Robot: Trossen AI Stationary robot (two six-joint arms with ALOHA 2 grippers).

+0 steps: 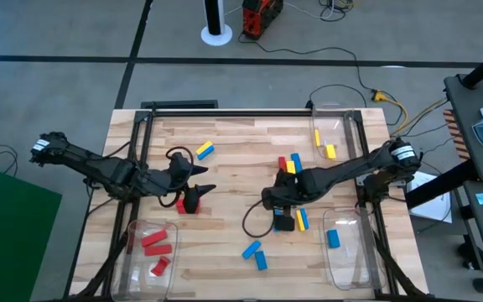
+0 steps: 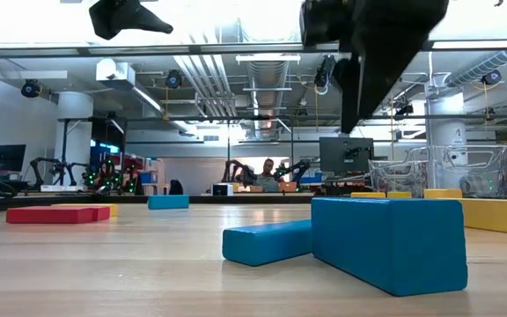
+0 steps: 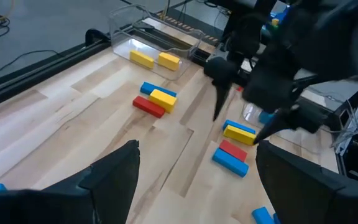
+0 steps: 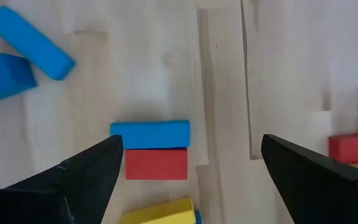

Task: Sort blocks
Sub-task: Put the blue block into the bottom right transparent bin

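Note:
My right gripper (image 4: 191, 144) stands open above the table, pointing down; a blue block (image 4: 149, 134), a red block (image 4: 156, 163) and a yellow block (image 4: 157, 211) lie side by side below it. In the high view this gripper (image 1: 277, 210) is right of the table's middle. My left gripper (image 1: 203, 179) hovers open and empty left of the middle, beside a red block (image 1: 183, 204) that lies flat on the wood. Two blue blocks (image 1: 255, 254) lie near the front edge. More blocks (image 1: 290, 164) sit farther back, and a yellow and blue pair (image 1: 205, 150).
Three clear bins stand at the table's edges: one near left holding red blocks (image 1: 153, 252), one near right with a blue block (image 1: 334, 239), one far right with yellow blocks (image 1: 325, 138). Bare wood lies between the two grippers.

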